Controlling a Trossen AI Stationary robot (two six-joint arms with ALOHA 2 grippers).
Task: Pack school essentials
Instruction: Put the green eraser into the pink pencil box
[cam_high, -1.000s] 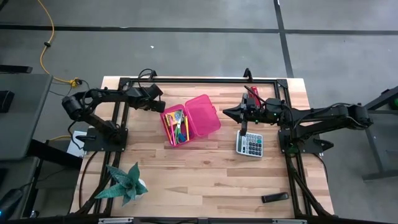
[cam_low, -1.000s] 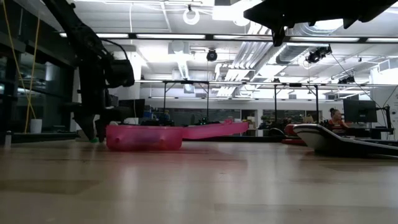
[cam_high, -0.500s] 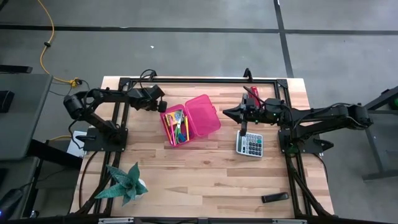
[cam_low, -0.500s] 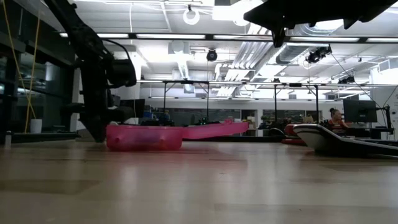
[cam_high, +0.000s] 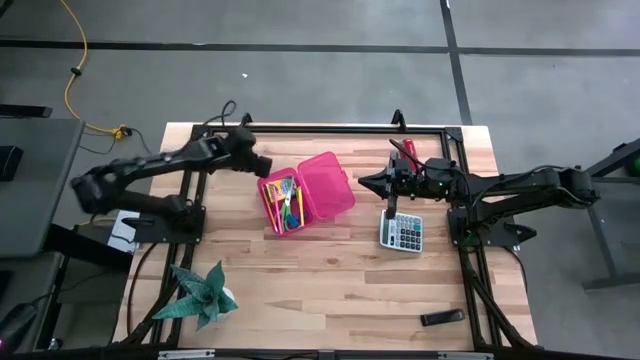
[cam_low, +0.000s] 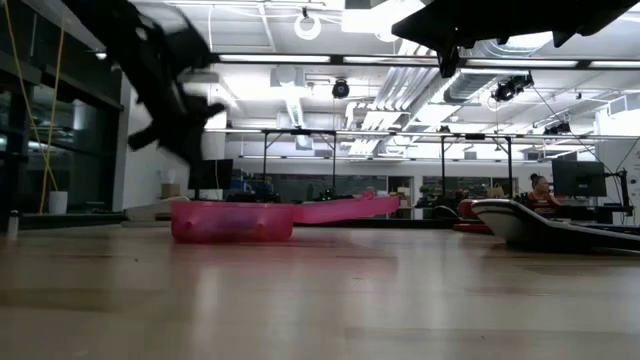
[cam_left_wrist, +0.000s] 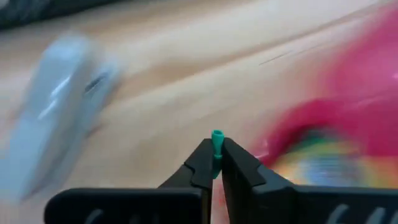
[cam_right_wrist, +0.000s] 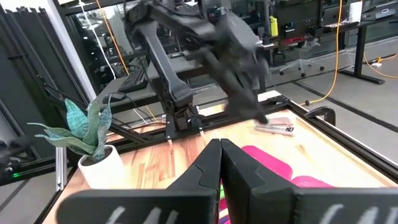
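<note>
An open pink case (cam_high: 305, 190) lies at the table's middle, its tray (cam_high: 283, 200) holding crayons, scissors and pencils, its lid (cam_high: 330, 182) flat to the right. My left gripper (cam_high: 262, 164) hangs above the table at the tray's far left corner, shut on a tiny teal piece (cam_left_wrist: 216, 139). My right gripper (cam_high: 385, 182) waits shut, raised over the far end of the grey calculator (cam_high: 402, 232). My left gripper pinches the tiny teal piece between its two fingertips (cam_left_wrist: 202, 163). Only the piece's rounded end (cam_left_wrist: 216, 135) sticks out past the tips. The piece is lifted clear of the table, with the pink case (cam_left_wrist: 348, 106) just beyond it.
A red stapler (cam_high: 405, 150) lies at the far edge behind my right gripper. A potted plant (cam_high: 200, 295) stands at the near left, a black bar (cam_high: 441, 318) at the near right. A grey object (cam_left_wrist: 56, 137) lies on the wood near my left gripper.
My left gripper has shut on the teal piece on the table, left of the case, then risen quickly and swung a little toward the case. The piece has come up clear of the table. My right gripper has kept still.
</note>
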